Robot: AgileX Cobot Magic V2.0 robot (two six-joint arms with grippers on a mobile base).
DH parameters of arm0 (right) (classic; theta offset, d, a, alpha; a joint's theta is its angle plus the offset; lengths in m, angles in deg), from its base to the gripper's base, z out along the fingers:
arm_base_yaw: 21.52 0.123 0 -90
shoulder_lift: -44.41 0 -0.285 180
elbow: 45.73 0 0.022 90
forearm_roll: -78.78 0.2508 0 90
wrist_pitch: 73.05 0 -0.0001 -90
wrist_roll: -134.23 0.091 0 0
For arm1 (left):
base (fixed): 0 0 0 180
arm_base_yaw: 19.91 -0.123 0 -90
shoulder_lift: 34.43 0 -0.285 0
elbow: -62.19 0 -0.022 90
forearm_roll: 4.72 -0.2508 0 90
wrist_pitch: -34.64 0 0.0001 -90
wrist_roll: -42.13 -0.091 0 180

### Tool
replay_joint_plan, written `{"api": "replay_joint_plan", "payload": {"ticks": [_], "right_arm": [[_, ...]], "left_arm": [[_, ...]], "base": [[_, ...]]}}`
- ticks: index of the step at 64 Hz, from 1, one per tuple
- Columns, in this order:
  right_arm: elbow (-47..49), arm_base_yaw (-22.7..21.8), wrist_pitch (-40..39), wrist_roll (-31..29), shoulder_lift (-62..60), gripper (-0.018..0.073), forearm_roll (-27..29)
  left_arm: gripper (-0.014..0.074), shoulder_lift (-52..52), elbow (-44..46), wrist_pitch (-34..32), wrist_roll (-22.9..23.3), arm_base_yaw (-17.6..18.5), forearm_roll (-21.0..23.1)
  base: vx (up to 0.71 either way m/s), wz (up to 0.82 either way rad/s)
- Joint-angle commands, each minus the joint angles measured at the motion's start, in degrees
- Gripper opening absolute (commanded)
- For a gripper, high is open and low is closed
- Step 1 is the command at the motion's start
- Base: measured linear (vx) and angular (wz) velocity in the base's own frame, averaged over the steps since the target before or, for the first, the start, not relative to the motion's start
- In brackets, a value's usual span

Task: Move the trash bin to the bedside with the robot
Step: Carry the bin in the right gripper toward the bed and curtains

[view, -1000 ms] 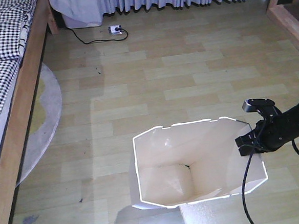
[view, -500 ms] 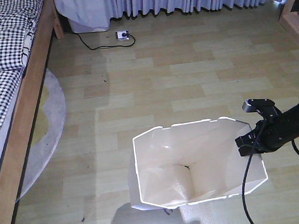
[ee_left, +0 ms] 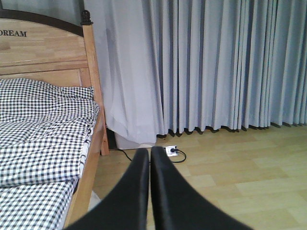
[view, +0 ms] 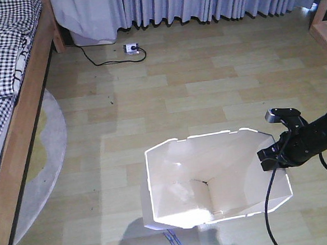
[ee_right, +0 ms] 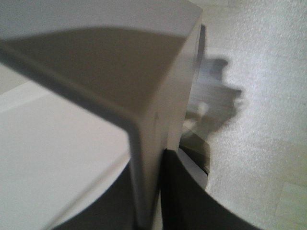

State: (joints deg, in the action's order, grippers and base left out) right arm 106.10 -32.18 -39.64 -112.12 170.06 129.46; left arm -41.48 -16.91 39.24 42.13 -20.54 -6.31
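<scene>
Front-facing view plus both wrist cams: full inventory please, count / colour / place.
trash bin: 1, white, held up off the floor, lower centre
bed: 1, light wood frame, black-and-white checkered bedding, left edge
rug: 1, grey, round, on the floor against the bed frame
power strip: 1, white with black cable, on the floor by the curtains
curtains: grey-blue, along the far wall
floor: light wood planks
right end effector: black, shut on the trash bin's right rim
left end effector: black, shut, empty, aimed toward the bed's headboard end
</scene>
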Motion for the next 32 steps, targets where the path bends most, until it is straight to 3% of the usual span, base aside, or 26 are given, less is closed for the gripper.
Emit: {"api": "replay_joint_plan", "payload": {"ticks": [1, 32], "right_arm": [[1.22, -0.25, 7.98, 0.15, -3.75, -0.0004, 5.59], [1.22, -0.25, 7.98, 0.15, -3.75, -0.0004, 5.59]], "left_arm": [[-0.0006, 0.84, -0.67, -4.27, 0.79, 0.35, 0.54], [-0.0006, 0.84, -0.67, -4.27, 0.79, 0.35, 0.54]], "base": [[0.28, -0.01], [0.28, 0.01]]}}
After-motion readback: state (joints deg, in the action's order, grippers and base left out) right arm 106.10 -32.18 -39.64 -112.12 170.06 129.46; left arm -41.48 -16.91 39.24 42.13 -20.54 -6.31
